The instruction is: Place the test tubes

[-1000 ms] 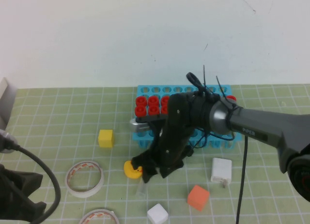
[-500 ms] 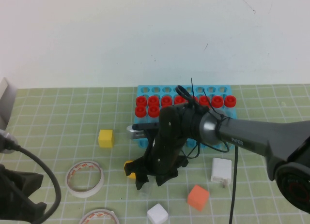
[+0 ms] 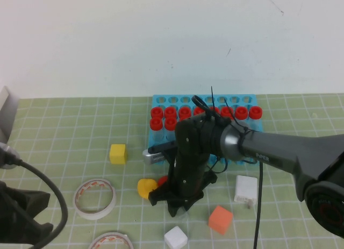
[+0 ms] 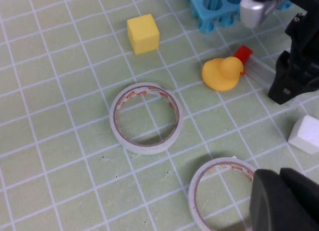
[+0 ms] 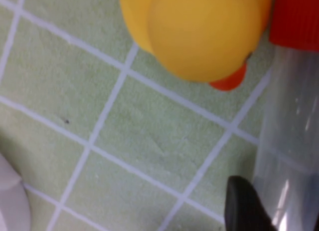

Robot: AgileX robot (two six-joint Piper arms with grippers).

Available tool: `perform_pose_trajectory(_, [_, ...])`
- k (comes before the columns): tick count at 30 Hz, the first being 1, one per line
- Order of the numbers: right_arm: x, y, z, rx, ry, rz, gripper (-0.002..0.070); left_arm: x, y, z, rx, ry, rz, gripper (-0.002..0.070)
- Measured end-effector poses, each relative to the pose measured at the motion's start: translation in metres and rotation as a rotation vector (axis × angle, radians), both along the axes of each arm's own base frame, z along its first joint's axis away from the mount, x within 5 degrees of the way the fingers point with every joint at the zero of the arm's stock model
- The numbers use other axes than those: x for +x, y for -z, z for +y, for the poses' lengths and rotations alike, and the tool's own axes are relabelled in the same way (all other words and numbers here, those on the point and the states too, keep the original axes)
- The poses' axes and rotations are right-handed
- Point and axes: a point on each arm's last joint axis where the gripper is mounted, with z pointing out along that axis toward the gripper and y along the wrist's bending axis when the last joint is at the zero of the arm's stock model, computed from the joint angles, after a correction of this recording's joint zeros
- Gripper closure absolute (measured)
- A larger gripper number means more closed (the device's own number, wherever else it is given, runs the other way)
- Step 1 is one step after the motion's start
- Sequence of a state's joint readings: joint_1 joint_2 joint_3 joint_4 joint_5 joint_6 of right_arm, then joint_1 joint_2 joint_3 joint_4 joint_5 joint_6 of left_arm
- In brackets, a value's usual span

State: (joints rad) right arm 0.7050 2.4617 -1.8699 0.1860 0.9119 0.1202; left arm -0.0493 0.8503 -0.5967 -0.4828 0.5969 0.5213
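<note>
1. The right gripper (image 3: 167,201) is low over the green mat (image 3: 64,125), in front of the blue rack (image 3: 177,100). I cannot tell whether it is open or closed on anything.
2. The right wrist view gives what the high view hides. A dark part of this gripper lies against the clear body of the test tube (image 5: 289,136), which lies flat on the mat.
3. In the high view the tube's red cap (image 3: 162,180) and clear bottom end show; the gripper covers the middle.
4. The left wrist view shows the tube from the other side. Its cap is just beside the yellow duck (image 4: 223,74), and the clear body runs toward the right gripper.
5. The duck crowds the tube on the robot's left side.
6. The rack holds rows of capped tubes (image 3: 163,117).
7. An orange cube (image 3: 220,218), a white cube (image 3: 175,237) and a white block (image 3: 246,190) lie near the gripper. A yellow cube (image 3: 117,153) and two tape rolls (image 3: 94,198) lie further left.
8. The left gripper (image 4: 281,198) is closed, left of the tape rolls, well apart from the tube.
</note>
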Motion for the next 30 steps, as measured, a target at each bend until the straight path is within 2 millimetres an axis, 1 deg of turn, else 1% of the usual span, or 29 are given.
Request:
perform_pose_trajectory(8, [0.0, -0.002, -0.001, -0.014, -0.066, -0.015, 0.0438, 0.006, 0.005, -0.001, -0.022, -0.011, 0.024, 0.0676])
perform_pose_trajectory(10, [0.001, -0.007, -0.003, -0.025, -0.09, -0.03, 0.0438, 0.006, 0.006, -0.001, -0.034, -0.017, 0.028, 0.0676])
perform_pose_trajectory(12, [0.001, -0.021, -0.004, -0.022, -0.106, -0.061, 0.0438, 0.007, 0.005, -0.002, -0.047, -0.025, 0.021, 0.0676])
perform_pose_trajectory(13, [0.002, -0.03, -0.004, -0.013, -0.111, -0.079, 0.0438, 0.008, 0.005, -0.002, -0.051, -0.028, 0.017, 0.0676])
perform_pose_trajectory(14, [0.003, -0.044, -0.004, 0.005, -0.12, -0.11, 0.0438, 0.008, 0.005, -0.002, -0.053, -0.031, 0.014, 0.0676])
perform_pose_trajectory(15, [0.003, -0.061, -0.004, 0.029, -0.131, -0.145, 0.0438, 0.008, 0.005, -0.001, -0.053, -0.032, 0.011, 0.0676])
perform_pose_trajectory(18, [-0.001, -0.119, -0.003, 0.114, -0.151, -0.275, 0.0438, 0.008, 0.005, -0.001, -0.053, -0.032, 0.011, 0.0676])
perform_pose_trajectory(21, [-0.011, -0.172, -0.004, 0.196, -0.178, -0.399, 0.0438, 0.008, 0.005, -0.001, -0.053, -0.032, 0.011, 0.0676])
perform_pose_trajectory(24, [-0.024, -0.217, -0.006, 0.268, -0.214, -0.515, 0.0439, 0.009, 0.005, -0.001, -0.054, -0.037, 0.006, 0.0676])
perform_pose_trajectory(27, [-0.042, -0.251, -0.007, 0.346, -0.257, -0.646, 0.0438, 0.009, 0.004, -0.001, -0.057, -0.039, 0.004, 0.0676])
perform_pose_trajectory(30, [-0.062, -0.272, -0.006, 0.425, -0.298, -0.774, 0.0439, 0.009, 0.004, -0.001, -0.044, -0.028, -0.004, 0.0676])
